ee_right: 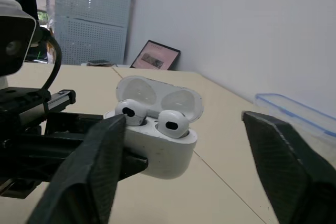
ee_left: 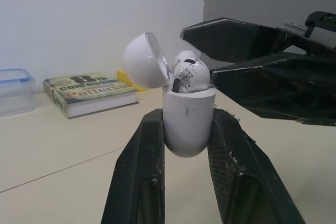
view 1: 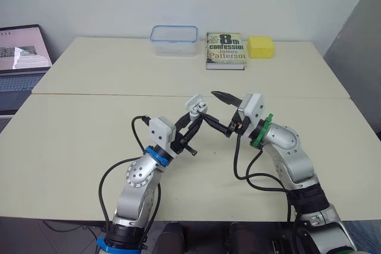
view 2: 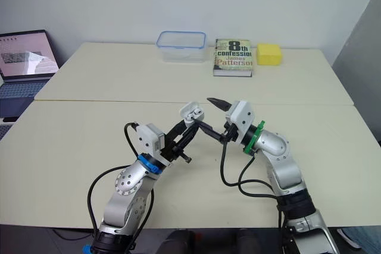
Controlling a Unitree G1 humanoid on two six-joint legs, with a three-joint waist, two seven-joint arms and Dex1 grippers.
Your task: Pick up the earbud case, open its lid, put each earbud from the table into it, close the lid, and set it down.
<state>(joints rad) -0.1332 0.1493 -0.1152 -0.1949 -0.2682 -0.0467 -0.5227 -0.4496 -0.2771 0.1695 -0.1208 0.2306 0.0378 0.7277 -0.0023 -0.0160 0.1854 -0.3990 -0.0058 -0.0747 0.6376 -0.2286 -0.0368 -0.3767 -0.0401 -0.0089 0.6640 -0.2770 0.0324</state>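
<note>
Holding, head views: the left gripper [view 1: 198, 118] is clamped on the earbud case [view 1: 194, 106], which is raised above the table [view 1: 89, 141] near its middle, between the two arms.
Right gripper, head views: the right gripper [view 1: 209, 106] is spread wide and carries nothing. One finger reaches above and past the case and the other runs low beside it. Contact cannot be told.
Far edge, head views: a clear container [view 1: 174, 40], a book [view 1: 225, 50] and a yellow sponge [view 1: 260, 46] stand well apart from the case. A laptop [view 1: 21, 57] sits off to the robot's left.
Grip, left wrist view: two black fingers [ee_left: 137, 171] pinch the upright case's lower body from either side, below the seam.
Lid, left wrist view: the lid [ee_left: 143, 60] is hinged back and open, and the earbuds [ee_left: 190, 74] sit in the mouth, one behind the other.
Other arm, left wrist view: the right gripper's fingers lie just beside the earbuds.
Right wrist view: both earbuds rest in their wells with the lid up behind them. This arm's own fingers [ee_right: 92, 171] stand far apart.
Stage: both earbuds look seated, so closing the lid and setting the case down probably remain.
Handling: the case is likely light, rigid and glossy, so it could slip or twist under a sideways push.
Where to hold: keep the hold on the body's sides below the seam, leaving the hinge free. Press the lid's domed back to close it.
</note>
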